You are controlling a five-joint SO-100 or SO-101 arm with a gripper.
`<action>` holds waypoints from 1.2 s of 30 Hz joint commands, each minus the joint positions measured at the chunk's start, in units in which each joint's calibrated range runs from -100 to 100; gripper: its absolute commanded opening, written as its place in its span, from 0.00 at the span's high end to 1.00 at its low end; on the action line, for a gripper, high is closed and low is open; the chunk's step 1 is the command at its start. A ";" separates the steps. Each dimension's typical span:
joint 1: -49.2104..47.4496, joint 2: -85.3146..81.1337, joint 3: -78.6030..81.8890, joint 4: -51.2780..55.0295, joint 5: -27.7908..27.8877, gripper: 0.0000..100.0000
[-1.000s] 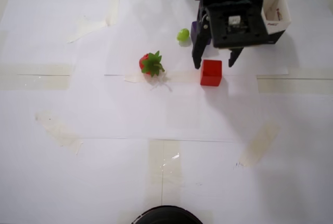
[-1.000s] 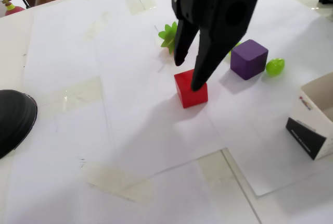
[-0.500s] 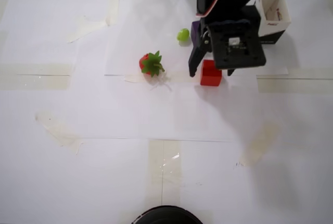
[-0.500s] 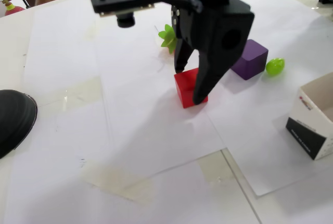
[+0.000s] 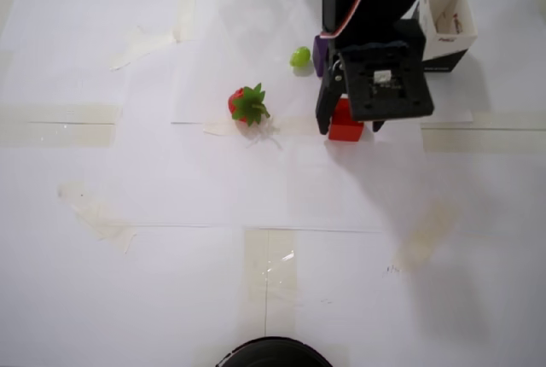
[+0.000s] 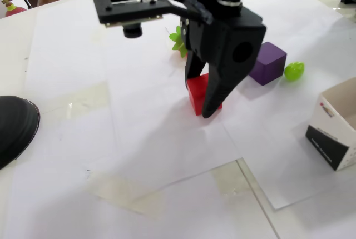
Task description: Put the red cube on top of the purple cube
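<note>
On taped white paper (image 6: 167, 155): claw (image 6: 199, 95) astride red cube (image 6: 196, 95).

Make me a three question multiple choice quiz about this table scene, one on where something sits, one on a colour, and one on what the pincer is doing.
1. In the fixed view, the purple cube sits where, relative to the red cube?
A. Stacked on it
B. To its right, apart
C. Inside the paper box

2. What colour is the small round object beside the purple cube?
A. Light green
B. Blue
C. Orange

3. What is the pincer doing?
A. Shut in the air, far from any cube
B. Open, straddling the red cube on the table
C. Carrying the purple cube

Answers: 1 B, a gap of white paper separates them; 2 A, it shows light green in both views; 3 B, one finger stands on either side of the red cube.
</note>
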 commanded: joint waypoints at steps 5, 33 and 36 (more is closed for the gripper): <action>0.54 -2.81 -1.13 1.22 1.76 0.85; 2.38 -10.12 -16.86 26.95 9.67 0.88; 2.82 -13.90 -15.86 30.79 9.87 0.88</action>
